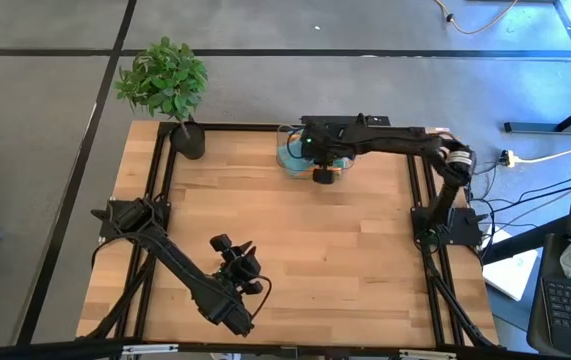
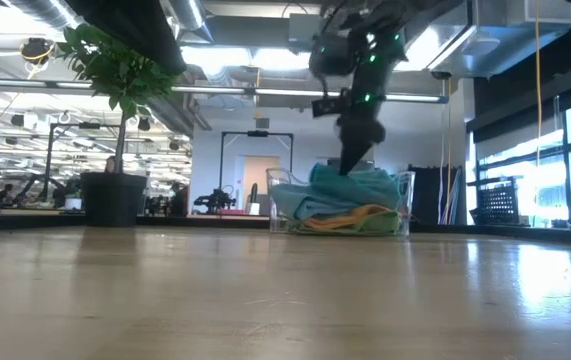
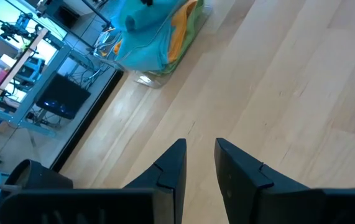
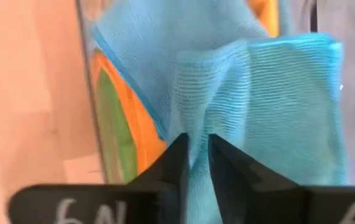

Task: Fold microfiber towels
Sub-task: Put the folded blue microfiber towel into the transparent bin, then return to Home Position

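A clear plastic bin point(image 2: 277, 205) stands at the far middle of the table and holds a heap of microfiber towels: teal ones point(image 2: 355, 190) on top, an orange one point(image 2: 350, 217) and a lime green one point(image 4: 115, 118) below. My right gripper point(image 2: 349, 165) hangs over the bin point(image 1: 287, 152), slightly open just above the top teal towel point(image 4: 270, 106). Over the table's near left, my left gripper point(image 1: 233, 244) is open with nothing between its fingers point(image 3: 200, 149), and it points toward the bin point(image 3: 146, 78). My right gripper has nothing between its two fingers. It comes from above, slanting steeply down. The top teal towel lies loose on the heap inside the bin.
A potted plant point(image 1: 165, 85) stands at the far left corner. Bare wooden tabletop point(image 1: 295, 250) stretches between the bin and my left gripper. Black frame rails point(image 1: 417, 215) run along the table's sides.
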You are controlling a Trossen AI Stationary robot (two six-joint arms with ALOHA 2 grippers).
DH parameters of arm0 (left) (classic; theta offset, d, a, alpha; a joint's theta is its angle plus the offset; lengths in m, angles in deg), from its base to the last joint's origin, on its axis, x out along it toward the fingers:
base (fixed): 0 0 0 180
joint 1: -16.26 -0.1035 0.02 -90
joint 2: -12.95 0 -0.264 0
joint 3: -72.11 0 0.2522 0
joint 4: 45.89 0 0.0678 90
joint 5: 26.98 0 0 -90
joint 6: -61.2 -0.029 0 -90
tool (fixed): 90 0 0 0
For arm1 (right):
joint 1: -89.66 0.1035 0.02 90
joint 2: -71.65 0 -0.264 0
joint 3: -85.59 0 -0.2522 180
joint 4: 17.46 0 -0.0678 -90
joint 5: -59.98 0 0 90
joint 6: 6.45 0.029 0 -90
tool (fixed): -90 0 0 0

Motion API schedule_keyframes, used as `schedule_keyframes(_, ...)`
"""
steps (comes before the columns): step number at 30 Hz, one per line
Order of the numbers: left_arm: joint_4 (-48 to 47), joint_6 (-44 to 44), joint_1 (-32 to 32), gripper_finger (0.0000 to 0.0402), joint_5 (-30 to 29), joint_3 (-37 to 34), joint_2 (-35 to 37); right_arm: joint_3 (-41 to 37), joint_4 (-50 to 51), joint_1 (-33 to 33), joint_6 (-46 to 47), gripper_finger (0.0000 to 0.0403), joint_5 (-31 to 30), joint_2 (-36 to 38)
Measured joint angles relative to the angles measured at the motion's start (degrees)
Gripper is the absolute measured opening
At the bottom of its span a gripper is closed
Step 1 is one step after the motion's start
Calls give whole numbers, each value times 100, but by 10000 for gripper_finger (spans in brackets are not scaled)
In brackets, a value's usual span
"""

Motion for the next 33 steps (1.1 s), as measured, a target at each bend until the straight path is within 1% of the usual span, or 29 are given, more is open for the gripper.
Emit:
schedule_keyframes(2,0,-1,0,76,0,0,0,0,49,0,157,74,246,193)
schedule_keyframes(4,3,1,-6,76,0,0,0,2,191,0,356,88,633,332)
schedule_keyframes(7,114,1,-7,76,-6,0,0,2,436,0,575,112,1290,427)
schedule_keyframes(9,238,-10,-7,76,-47,0,0,0,619,0,757,125,1832,478)
schedule_keyframes(11,402,-144,-9,76,-149,0,0,-4,718,60,947,130,2511,520)
schedule_keyframes(12,491,-194,-31,75,-220,0,0,-82,680,118,1008,130,2741,575)
schedule_keyframes(13,553,-216,-76,72,-281,2,0,-203,618,199,1055,128,2814,657)
schedule_keyframes(16,560,-580,-294,47,-237,2,0,-722,279,410,1278,115,2678,1019)
schedule_keyframes(19,252,-886,-488,10,-255,-1,67,-1420,-165,538,1578,95,2528,1648)
schedule_keyframes(22,29,-941,-584,3,-612,-151,523,-2229,-735,696,1889,73,2419,2531)
schedule_keyframes(24,190,-1113,-609,1,-757,-424,1013,-2734,-1088,809,2113,56,2311,3177)
schedule_keyframes(27,999,-1811,-685,0,-654,-1037,1900,-3467,-1808,987,2562,28,2244,4120)
schedule_keyframes(28,1423,-2146,-740,0,-461,-1320,2268,-3674,-2010,1083,2713,20,2236,4389)
schedule_keyframes(31,3111,-3423,-1031,0,495,-2398,3380,-4170,-2306,1366,2873,5,2286,5071)
schedule_keyframes(33,4482,-4250,-1234,0,1112,-3283,4112,-4450,-2372,1533,2968,8,2048,5417)
